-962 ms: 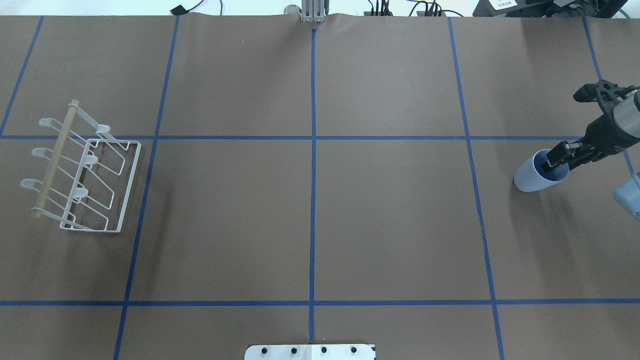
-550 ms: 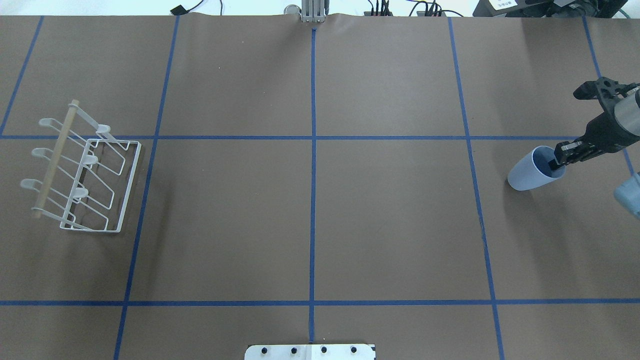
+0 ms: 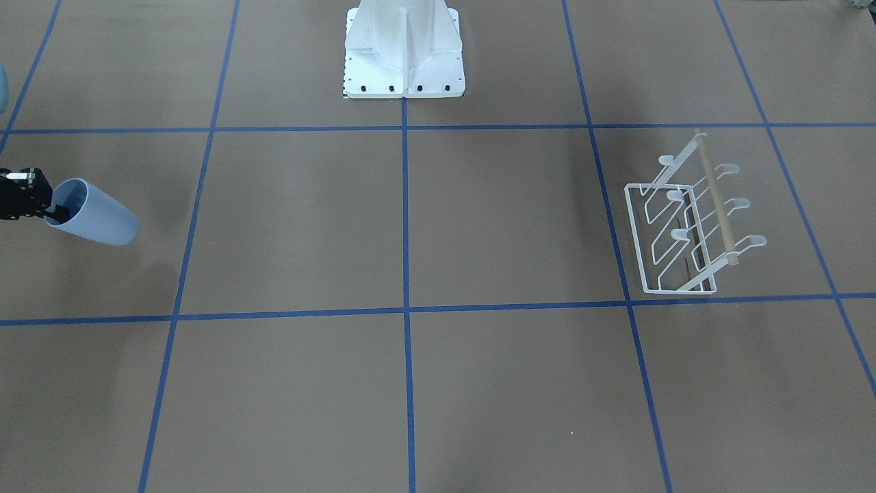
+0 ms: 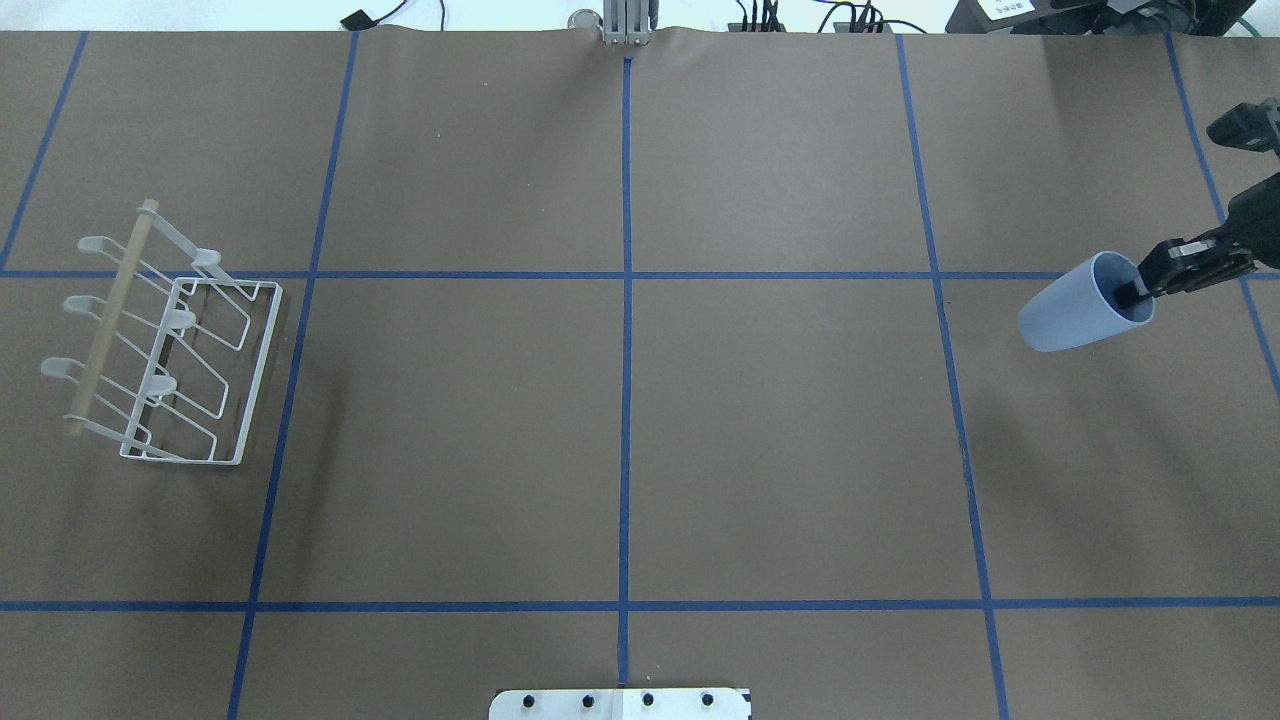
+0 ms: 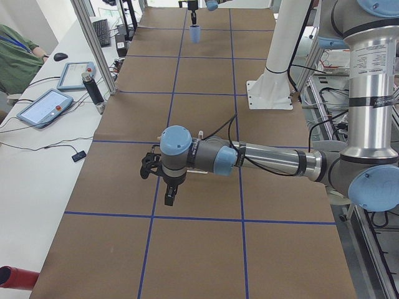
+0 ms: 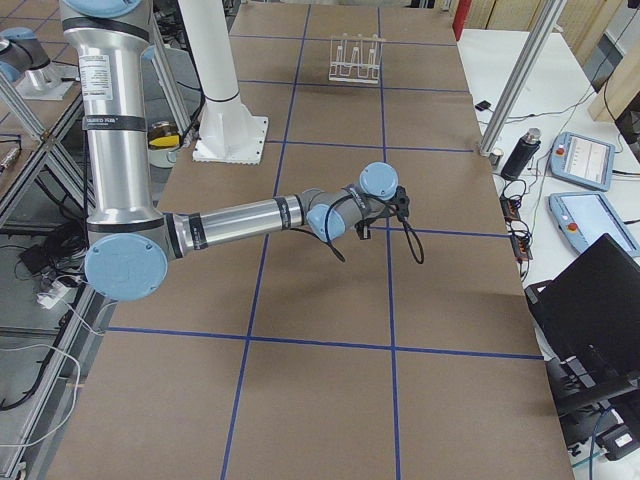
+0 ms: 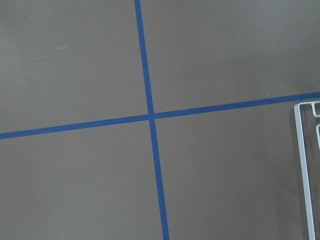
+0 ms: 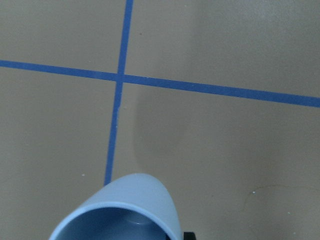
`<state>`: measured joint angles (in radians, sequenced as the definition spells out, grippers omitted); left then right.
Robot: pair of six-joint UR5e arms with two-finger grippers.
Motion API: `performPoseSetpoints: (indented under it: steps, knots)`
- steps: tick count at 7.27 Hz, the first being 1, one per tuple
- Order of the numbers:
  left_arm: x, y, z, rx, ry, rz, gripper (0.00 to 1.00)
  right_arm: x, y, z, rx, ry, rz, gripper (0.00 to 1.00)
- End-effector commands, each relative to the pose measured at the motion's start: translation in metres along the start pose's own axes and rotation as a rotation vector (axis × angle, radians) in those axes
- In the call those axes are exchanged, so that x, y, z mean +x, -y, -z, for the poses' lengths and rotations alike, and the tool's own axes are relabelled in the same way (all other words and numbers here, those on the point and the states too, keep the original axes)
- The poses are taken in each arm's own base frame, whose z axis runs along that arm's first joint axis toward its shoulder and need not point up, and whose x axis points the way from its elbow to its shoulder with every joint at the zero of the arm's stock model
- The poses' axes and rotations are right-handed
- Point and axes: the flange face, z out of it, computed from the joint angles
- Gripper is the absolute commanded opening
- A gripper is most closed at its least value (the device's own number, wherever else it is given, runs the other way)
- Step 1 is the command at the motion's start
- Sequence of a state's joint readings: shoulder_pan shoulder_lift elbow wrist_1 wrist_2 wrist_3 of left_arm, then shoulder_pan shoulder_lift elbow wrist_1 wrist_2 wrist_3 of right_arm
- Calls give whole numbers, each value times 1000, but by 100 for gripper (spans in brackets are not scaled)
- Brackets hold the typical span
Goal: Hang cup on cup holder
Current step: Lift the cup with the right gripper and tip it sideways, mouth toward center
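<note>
The light blue cup (image 4: 1080, 305) hangs tilted above the table at the right edge, with its rim toward my right gripper (image 4: 1140, 291). That gripper is shut on the rim, one finger inside the cup. The cup also shows in the front view (image 3: 96, 216), the right wrist view (image 8: 127, 207) and far off in the left side view (image 5: 195, 34). The white wire cup holder (image 4: 110, 318) with its wooden bar stands at the far left, also seen from the front (image 3: 716, 198). My left gripper (image 5: 167, 190) shows only in the left side view; I cannot tell whether it is open.
Brown table cover with a grid of blue tape lines. The robot's white base (image 3: 404, 61) is at the table's middle edge. A corner of the rack's base frame (image 7: 301, 165) shows in the left wrist view. Tablets and cables lie beside the table (image 5: 47, 106).
My right gripper has lifted the cup off the table and carried it toward the far side. The cup now lies more level. The rack has not moved.
</note>
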<state>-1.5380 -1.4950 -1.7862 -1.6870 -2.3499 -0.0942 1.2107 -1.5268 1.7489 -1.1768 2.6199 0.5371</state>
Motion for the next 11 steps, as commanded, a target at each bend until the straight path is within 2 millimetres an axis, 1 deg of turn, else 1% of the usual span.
performPoseSetpoints:
  steps: [1, 2, 3, 4, 6, 7, 9, 11]
  knots:
    - [26, 14, 17, 125, -74, 61, 99, -47, 1, 29, 90, 81, 58, 0]
    - [46, 17, 16, 176, -117, 57, 99, -62, 6, 35, 141, 110, 74, 0]
    - [58, 19, 24, 245, -154, 65, 99, -90, 11, 48, 187, 151, 28, 0]
    - [71, 20, 29, 300, -193, 60, 99, -102, 9, 56, 264, 188, 2, 0]
    - [97, 18, 36, 380, -292, 108, 99, -125, 1, 33, 367, 287, -75, 0]
    - [106, 13, 46, 435, -350, 116, 98, -131, -6, 38, 388, 353, -105, 0]
    - [129, 6, 51, 494, -491, 248, 98, -147, -15, 24, 422, 434, -123, 0]
    - [170, 4, 41, 537, -643, 360, 98, -159, -25, 25, 481, 576, -180, 0]
